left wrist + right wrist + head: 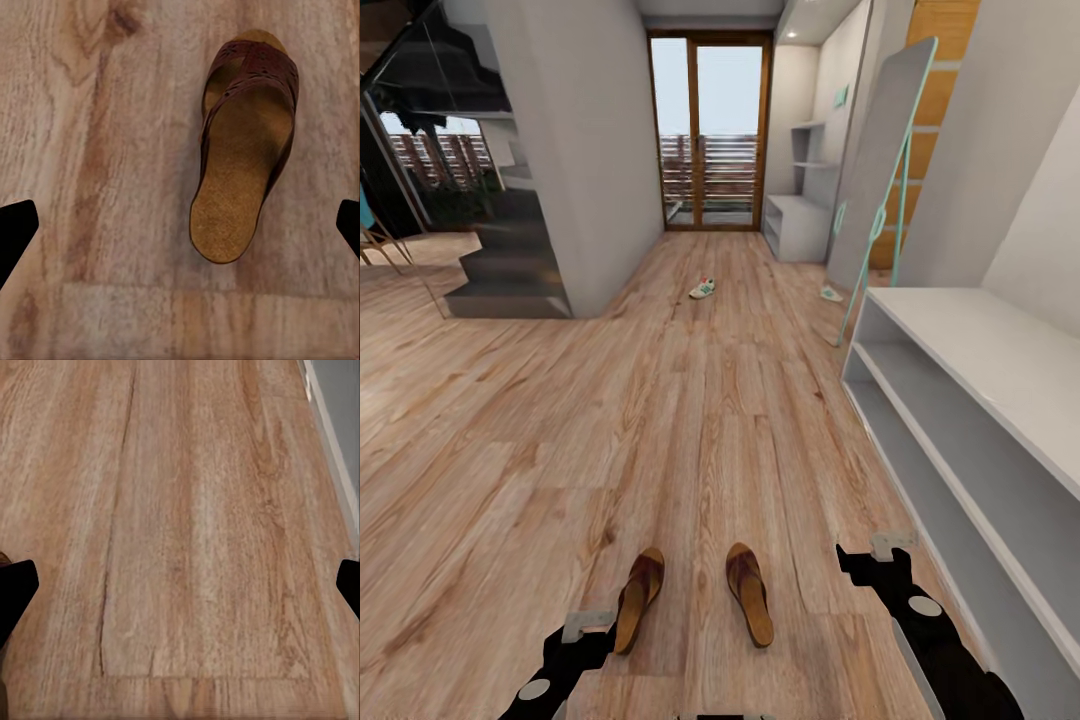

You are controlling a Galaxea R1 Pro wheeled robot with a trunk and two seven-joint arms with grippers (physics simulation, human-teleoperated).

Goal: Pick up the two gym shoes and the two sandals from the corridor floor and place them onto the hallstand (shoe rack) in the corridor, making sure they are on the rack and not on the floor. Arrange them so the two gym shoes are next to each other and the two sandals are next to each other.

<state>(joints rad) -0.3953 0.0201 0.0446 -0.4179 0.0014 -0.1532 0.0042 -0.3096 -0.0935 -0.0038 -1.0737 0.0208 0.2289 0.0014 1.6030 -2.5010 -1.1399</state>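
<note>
Two dark brown sandals lie side by side on the corridor floor [690,420] just in front of me, the left sandal [638,600] and the right sandal [749,592]. My left gripper [578,638] hovers open beside the left sandal, which the left wrist view shows as a sandal [244,150] ahead of the open gripper [180,232], untouched. My right gripper [872,556] is open over bare planks, right of the other sandal. Far down the corridor lie one gym shoe [703,288] and a second gym shoe [831,293]. The grey hallstand [797,225] stands at the far end.
A plain low white shelf unit [970,420] runs along the right wall close to my right arm; its base [337,427] edges the right wrist view. A tall leaning mirror [880,170] stands beyond it. A grey wall corner and stairs [510,260] lie to the left.
</note>
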